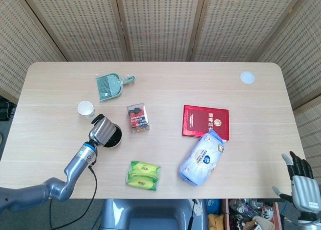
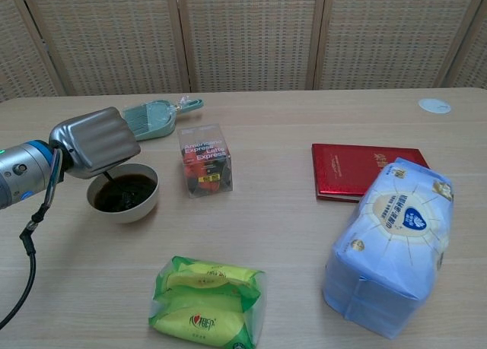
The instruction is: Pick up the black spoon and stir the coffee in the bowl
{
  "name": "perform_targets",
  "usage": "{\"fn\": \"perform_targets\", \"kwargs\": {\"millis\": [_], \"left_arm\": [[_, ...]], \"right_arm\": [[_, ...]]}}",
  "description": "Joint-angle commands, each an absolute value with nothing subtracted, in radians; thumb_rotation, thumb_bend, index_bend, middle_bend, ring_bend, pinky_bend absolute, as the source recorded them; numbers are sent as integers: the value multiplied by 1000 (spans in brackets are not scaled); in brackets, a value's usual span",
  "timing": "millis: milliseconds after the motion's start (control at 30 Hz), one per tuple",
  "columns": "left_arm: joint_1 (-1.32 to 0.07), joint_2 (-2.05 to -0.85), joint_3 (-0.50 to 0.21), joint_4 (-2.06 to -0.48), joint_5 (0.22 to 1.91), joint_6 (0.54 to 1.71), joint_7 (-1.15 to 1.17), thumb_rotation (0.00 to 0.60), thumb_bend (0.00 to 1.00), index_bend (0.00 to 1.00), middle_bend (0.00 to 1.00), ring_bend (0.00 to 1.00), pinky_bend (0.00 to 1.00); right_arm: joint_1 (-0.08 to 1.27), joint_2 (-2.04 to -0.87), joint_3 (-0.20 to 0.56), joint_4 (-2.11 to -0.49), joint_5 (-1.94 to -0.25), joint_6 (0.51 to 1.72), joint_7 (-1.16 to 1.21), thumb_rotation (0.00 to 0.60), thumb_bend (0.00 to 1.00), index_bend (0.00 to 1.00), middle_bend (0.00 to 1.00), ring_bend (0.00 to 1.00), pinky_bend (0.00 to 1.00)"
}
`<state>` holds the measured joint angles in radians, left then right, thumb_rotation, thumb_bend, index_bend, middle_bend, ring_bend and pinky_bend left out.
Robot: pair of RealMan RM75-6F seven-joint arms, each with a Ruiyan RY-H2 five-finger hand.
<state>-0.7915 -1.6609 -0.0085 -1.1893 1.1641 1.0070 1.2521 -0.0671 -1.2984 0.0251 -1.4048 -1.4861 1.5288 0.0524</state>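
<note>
A wooden table (image 1: 165, 84) is shown before woven screens. The left hand (image 2: 93, 141), fingers hidden beneath its metal back, is held over the bowl (image 2: 148, 202) of coffee (image 2: 128, 191); the black spoon (image 2: 107, 177) is gripped, tip dipped. The right hand (image 1: 301, 182), fingers spread, hangs off-table at 4 o'clock. A snack box (image 2: 205, 159) stands at the bowl's 3 o'clock.

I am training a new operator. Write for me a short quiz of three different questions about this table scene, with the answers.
1. True or false: the left hand is above the bowl of coffee.
2. Which lies nearest the red book? A) dustpan set B) blue-white soft pack C) paper cup
3. Fill in: the black spoon dips into the ____.

Key: 1 true; 2 B, the blue-white soft pack; 3 coffee.
</note>
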Motion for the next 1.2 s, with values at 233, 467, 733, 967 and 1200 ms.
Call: {"fn": "perform_targets", "kwargs": {"millis": [233, 467, 733, 967, 1200], "left_arm": [[-795, -1667, -22, -1180, 1149, 1008, 1248, 600, 396, 709, 819, 719, 707], [-804, -1669, -27, -1202, 1137, 1014, 1287, 600, 369, 709, 817, 718, 707], [-807, -1667, -26, -1214, 1130, 1024, 1305, 600, 147, 706, 802, 718, 707], [-807, -1661, -22, -1222, 1132, 1031, 1306, 600, 142, 701, 801, 718, 707], [-795, -1633, -41, -1271, 1131, 1064, 1259, 600, 139, 611, 787, 708, 707]], "right_arm": [[-69, -1298, 25, -1404, -1486, 1530, 53, 600, 235, 81, 34, 0, 0], [-71, -1299, 25, -1401, -1485, 1533, 57, 600, 236, 82, 35, 0, 0], [-72, -1301, 26, -1395, -1484, 1533, 63, 600, 235, 81, 41, 0, 0], [-71, -1301, 26, -1396, -1485, 1533, 63, 600, 235, 81, 41, 0, 0], [-69, -1299, 27, -1399, -1487, 1532, 61, 600, 235, 82, 41, 0, 0]]}}
